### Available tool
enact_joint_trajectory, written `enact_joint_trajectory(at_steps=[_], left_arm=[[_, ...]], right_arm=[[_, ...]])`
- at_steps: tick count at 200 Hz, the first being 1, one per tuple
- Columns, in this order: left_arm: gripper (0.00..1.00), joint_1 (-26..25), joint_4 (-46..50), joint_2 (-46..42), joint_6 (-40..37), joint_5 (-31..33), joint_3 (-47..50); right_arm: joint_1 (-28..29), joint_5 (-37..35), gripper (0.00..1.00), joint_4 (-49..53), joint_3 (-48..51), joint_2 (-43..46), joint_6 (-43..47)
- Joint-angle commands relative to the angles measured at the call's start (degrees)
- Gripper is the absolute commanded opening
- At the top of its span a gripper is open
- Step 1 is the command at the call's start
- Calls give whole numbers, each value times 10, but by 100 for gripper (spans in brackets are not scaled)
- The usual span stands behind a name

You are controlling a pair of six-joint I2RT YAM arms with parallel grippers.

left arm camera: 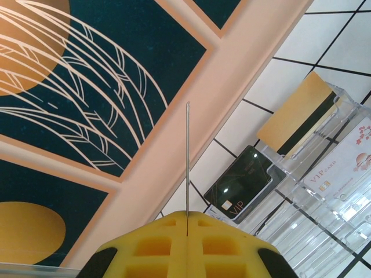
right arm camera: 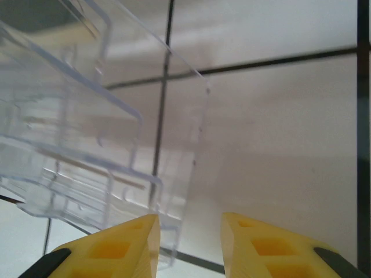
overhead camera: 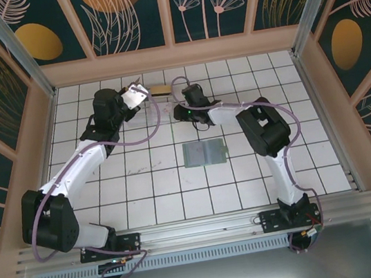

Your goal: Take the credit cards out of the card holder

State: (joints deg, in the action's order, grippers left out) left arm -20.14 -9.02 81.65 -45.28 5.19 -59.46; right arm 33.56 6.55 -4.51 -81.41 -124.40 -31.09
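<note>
The card holder (overhead camera: 204, 153) lies open and flat on the white tiles at mid-table, a grey-green wallet well apart from both grippers. My left gripper (overhead camera: 138, 94) is at the back of the table, its yellow fingers (left arm camera: 156, 243) shut on a thin card (left arm camera: 187, 162) that stands edge-on. Beside it a clear plastic box (left arm camera: 324, 174) holds a tan-gold card (left arm camera: 293, 119), a black VIP card (left arm camera: 240, 185) and a white one (left arm camera: 348, 165). My right gripper (right arm camera: 190, 246) is open, with a corner of that clear box (right arm camera: 174, 191) between its fingers, close to the left one.
The clear box (overhead camera: 161, 89) sits near the back wall (overhead camera: 173, 55), between the two grippers. The pen's wooden side walls bound the tiled floor (overhead camera: 144, 187) left and right. Both arms reach far back, leaving the card holder uncovered.
</note>
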Motion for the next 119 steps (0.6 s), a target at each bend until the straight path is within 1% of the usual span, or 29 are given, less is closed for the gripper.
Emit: enact_joint_trajectory(at_steps=[1, 18, 34, 119], left_arm=[[0, 2, -20, 5, 14, 11, -5], [0, 2, -22, 7, 17, 14, -6], [0, 2, -21, 9, 20, 14, -7], [0, 2, -23, 11, 24, 20, -9]], right_arm=[[6, -20, 35, -24, 44, 45, -23], [10, -21, 36, -45, 68, 67, -32], [16, -19, 36, -54, 68, 71, -37], [21, -1, 36, -44, -2, 6, -57]])
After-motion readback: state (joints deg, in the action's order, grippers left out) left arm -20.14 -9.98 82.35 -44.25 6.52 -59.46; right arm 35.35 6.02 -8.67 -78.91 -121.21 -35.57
